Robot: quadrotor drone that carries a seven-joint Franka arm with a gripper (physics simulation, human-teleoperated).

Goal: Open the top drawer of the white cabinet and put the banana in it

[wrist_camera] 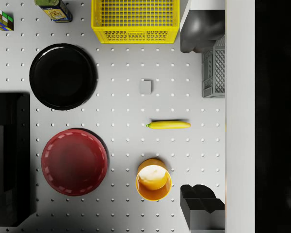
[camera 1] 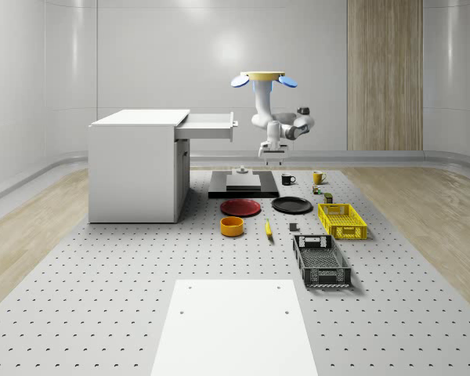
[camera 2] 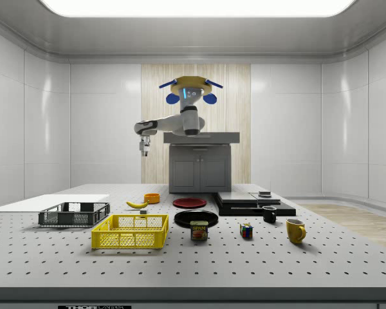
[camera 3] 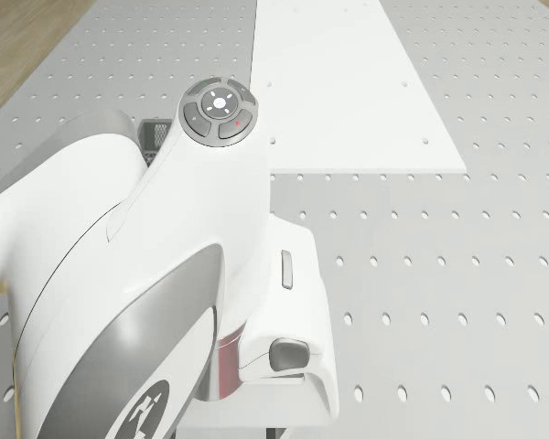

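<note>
**Gripper empty above the table, banana still on the surface**

The drone (camera 1: 264, 77) hovers above the table (camera 1: 102, 274), just off the open end of the top drawer (camera 1: 210, 125) of the white cabinet (camera 1: 137, 164), which stands pulled out. The arm bends down from it, and the gripper (camera 1: 269, 157) hangs in the air pointing downward, holding nothing and touching nothing. In the wrist view its two fingers (wrist_camera: 202, 30) sit wide apart at the picture's edge, with bare table between them.

The banana (wrist_camera: 169, 124) lies flat on the table, between the orange bowl (wrist_camera: 153, 180) and a small grey block (wrist_camera: 145, 87).

Counted: one banana, one orange bowl, one red plate (wrist_camera: 74, 161), one black plate (wrist_camera: 63, 76), two crates — a yellow crate (wrist_camera: 135, 20) and a grey crate (camera 1: 321, 261) — and two mugs, a black mug (camera 2: 269, 214) and a yellow mug (camera 2: 296, 230).
</note>
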